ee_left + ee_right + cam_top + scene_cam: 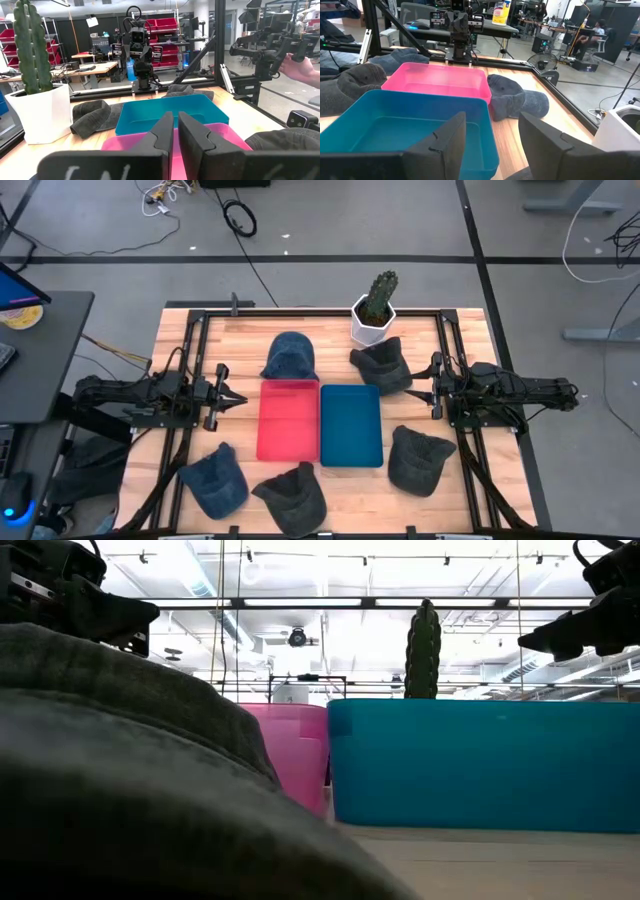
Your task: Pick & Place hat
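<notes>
hats: five; bins: two, pink, blue; left pincer nearly closed, empty; right pincer spread, empty

No readable text, label, brand or number was found in any view. Faint pale strokes showed on dark plate just behind left gripper fingers in left wrist view, cut off by frame edge, not legible. Yellow bottle on desk beyond pink tray in right wrist view carried label too small to read. Red storage bins on far shelves beyond teal tray bore no legible marks.
</notes>
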Tool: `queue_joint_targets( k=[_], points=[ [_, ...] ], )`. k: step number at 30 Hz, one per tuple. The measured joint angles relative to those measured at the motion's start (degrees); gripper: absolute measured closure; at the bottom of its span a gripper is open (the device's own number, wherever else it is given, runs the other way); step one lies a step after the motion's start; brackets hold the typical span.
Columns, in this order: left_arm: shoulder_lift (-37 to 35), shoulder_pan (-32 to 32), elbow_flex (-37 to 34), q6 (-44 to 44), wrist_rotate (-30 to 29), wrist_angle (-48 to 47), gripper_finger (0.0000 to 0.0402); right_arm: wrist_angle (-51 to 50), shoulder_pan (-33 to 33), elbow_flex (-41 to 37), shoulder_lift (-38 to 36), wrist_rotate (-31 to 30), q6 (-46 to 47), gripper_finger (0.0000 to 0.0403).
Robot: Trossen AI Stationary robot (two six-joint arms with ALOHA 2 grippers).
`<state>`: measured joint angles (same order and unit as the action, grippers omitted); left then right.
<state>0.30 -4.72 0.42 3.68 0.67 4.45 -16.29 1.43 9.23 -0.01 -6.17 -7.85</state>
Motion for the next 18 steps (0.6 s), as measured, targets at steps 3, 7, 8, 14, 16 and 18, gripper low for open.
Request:
queue_joint_targets(
  k=[3, 7, 8, 14, 16, 18],
  points=[
    [-0.01, 0.01, -0.01, -0.01, 0.01, 0.01, 0.0371, 0.0, 0.0, 0.0, 0.0, -0.01, -0.59, 0.0215],
    [-0.01, 0.01, -0.01, -0.01, 0.0, 0.01, 0.0371, 0.02, 0.0, 0.0, 0.0, -0.02, -6.19, 0.0215],
    [-0.01, 0.0, 0.01, -0.01, 0.0, 0.0, 0.0371, 0.02, 0.0, 0.0, 0.0, -0.03, -7.77, 0.0215],
    [0.0, 0.01, 0.0, 0.01, 0.0, 0.0, 0.0371, 0.87, 0.0, 0.0, 0.0, -0.02, -18.03, 0.0215],
    [0.0, 0.0, -0.01, -0.01, 0.0, 0.0, 0.0371, 3.38, 0.0, 0.0, 0.0, 0.09, -18.01, 0.0215],
    [0.01, 0.01, -0.01, 0.01, 0.01, 0.0, 0.0371, 7.48, 0.0, 0.0, 0.0, 1.0, -17.97, 0.0215]
  ],
)
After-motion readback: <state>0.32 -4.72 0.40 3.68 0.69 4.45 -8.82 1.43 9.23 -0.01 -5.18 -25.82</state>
